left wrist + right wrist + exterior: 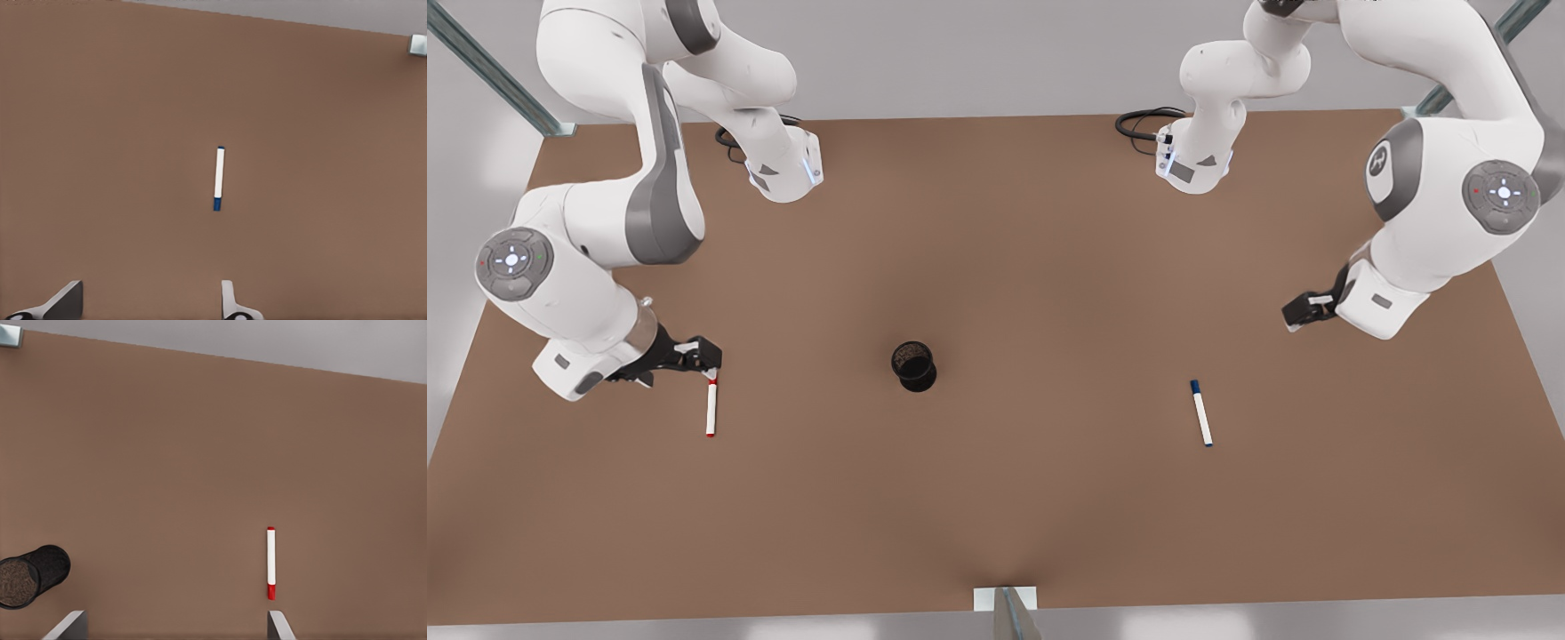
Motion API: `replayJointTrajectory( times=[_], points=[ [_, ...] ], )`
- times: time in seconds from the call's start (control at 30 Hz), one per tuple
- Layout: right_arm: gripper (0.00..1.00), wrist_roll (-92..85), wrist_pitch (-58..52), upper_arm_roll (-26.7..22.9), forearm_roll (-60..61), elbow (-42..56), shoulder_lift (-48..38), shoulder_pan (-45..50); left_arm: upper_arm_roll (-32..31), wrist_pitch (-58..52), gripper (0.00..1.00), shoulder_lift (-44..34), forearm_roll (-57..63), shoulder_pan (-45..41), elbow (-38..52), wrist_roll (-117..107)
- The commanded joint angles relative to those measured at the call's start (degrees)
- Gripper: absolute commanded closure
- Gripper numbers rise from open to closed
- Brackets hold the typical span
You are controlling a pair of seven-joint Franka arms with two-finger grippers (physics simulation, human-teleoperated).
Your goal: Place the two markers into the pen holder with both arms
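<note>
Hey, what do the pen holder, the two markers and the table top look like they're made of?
Pen holder: likely black wire mesh, matte; its wall looks finely perforated in the right wrist view.
Red marker and blue marker: probably smooth plastic, with white barrels and coloured caps and ends.
Table top: plain matte brown, no grain or glare; could be board or laminate, hard to say from a render.

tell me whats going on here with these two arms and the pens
Nothing is picked up yet. The red marker and the blue marker both lie flat on the brown table, with the black pen holder standing empty between them. The right gripper hangs open just over the red marker's cap end. The left gripper is open too, farther from the blue marker, which lies ahead of it in its wrist view.
</note>
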Motion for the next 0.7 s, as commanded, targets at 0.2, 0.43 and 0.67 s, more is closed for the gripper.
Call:
replayJointTrajectory(
  times=[0.2, 0.43, 0.67],
  points=[
    [0.00, -0.7, 6.8, 0.0, 0.0, -5.1, 2.2, -3.3, -0.2, 32.0, 0.00, 14.0, -0.1, -1.2, -9.6, 3.2],
    [0.00, -1.0, 21.6, 0.0, 0.0, -12.7, 14.5, -9.1, 0.0, 54.0, 0.00, 21.0, -0.1, 0.4, -20.9, 0.3],
    [0.00, -4.1, 33.5, 0.4, 0.0, -16.8, 20.6, -13.8, 0.0, 55.2, 0.09, 24.1, -0.1, -0.9, -20.9, -2.4]
  ],
)
